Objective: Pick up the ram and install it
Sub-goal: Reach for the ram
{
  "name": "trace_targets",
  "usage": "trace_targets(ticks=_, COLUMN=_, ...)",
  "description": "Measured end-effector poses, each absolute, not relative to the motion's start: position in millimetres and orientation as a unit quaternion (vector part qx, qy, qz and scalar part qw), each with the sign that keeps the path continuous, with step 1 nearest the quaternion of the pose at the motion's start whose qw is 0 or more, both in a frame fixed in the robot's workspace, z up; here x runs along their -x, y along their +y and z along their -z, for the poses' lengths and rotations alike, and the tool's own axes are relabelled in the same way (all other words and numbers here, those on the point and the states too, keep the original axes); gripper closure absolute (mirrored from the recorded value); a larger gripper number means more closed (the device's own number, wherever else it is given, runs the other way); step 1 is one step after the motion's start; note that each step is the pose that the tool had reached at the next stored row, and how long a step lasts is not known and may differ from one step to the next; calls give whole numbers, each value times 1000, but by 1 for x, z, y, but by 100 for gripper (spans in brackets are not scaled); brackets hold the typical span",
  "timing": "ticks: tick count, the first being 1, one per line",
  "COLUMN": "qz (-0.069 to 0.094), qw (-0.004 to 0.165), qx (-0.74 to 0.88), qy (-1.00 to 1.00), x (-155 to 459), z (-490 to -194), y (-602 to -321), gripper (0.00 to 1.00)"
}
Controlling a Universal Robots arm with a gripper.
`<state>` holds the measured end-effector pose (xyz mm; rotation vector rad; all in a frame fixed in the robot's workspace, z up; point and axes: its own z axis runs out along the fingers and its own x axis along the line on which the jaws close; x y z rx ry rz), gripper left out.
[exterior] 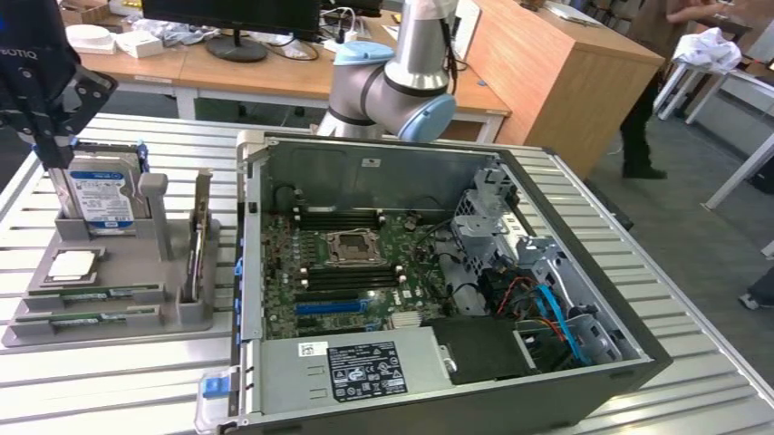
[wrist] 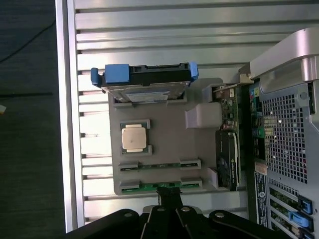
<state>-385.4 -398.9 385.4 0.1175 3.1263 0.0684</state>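
A slatted silver metal table [exterior: 708,381] carries everything. Across the centre and right of the exterior frame lies a dark grey computer tower case [exterior: 362,168] with its side panel off, so that the green motherboard [exterior: 308,281] inside is bare. At upper centre, behind the case, rises the silver-and-blue robot arm [exterior: 405,72].

The black gripper [exterior: 53,149] hangs at the upper left, above a grey plastic parts holder [exterior: 181,313] that fills the left of the frame. Its fingers are pressed together and hold nothing (in the wrist view the closed tips [wrist: 169,191] sit in line with the end-most stick).

A blue-and-white labelled hard drive [exterior: 103,195] stands upright at the holder's upper end. A dark graphics card [exterior: 194,245] stands on edge along its right side.

At lower left, two long thin green circuit-board sticks rest in their own slots in the holder: the upper ram stick [exterior: 97,293] and the lower ram stick [exterior: 91,319]. A small square silver processor chip [exterior: 72,265] lies between them and the hard drive.
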Motion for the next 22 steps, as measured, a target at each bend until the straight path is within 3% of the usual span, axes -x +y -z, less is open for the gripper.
trace_targets(ticks=22, qz=-22, qw=6, qx=-38, qy=999, x=386, z=-385, y=-413, gripper=90)
